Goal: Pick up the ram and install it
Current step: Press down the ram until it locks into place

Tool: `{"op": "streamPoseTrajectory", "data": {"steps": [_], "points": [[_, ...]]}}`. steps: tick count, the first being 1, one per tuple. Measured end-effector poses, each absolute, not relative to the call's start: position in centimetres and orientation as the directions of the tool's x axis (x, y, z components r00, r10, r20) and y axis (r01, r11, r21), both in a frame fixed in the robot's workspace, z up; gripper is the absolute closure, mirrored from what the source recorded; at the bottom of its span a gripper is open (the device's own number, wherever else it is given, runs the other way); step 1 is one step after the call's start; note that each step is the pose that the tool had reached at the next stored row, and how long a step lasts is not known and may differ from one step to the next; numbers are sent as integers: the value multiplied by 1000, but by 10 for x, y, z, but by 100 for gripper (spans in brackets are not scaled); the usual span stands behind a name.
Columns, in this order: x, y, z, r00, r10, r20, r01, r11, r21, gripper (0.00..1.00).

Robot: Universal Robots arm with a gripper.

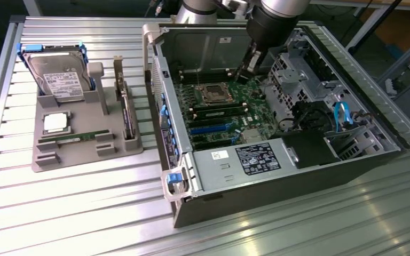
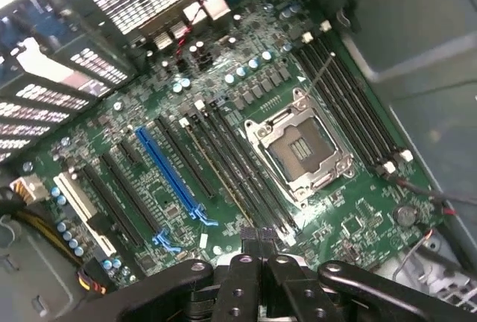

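Green ram (image 1: 75,138) is lying flat on tray (image 1: 70,161) outside PC case (image 1: 198,45), gripper (image 2: 257,241) hovering inside case, pinched narrow, holding nothing; prob. light, stiff, fragile, so grip long edges.

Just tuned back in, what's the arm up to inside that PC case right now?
The arm has its gripper lowered into the open computer case, above the motherboard near the memory slots beside the empty CPU socket. In the wrist view the fingers sit pressed together over the slots. A ram stick lies on the grey parts tray outside the case, beside the hard drive and CPU chip.
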State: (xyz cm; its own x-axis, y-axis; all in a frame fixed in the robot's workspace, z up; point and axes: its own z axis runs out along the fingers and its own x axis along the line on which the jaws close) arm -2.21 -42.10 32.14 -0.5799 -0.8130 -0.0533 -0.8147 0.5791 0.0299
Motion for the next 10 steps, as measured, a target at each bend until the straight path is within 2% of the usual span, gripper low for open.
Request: {"op": "streamPoseTrajectory", "data": {"steps": [10], "points": [[-22,-421,321,-787,-614,-53,-616,787,30,90]]}}
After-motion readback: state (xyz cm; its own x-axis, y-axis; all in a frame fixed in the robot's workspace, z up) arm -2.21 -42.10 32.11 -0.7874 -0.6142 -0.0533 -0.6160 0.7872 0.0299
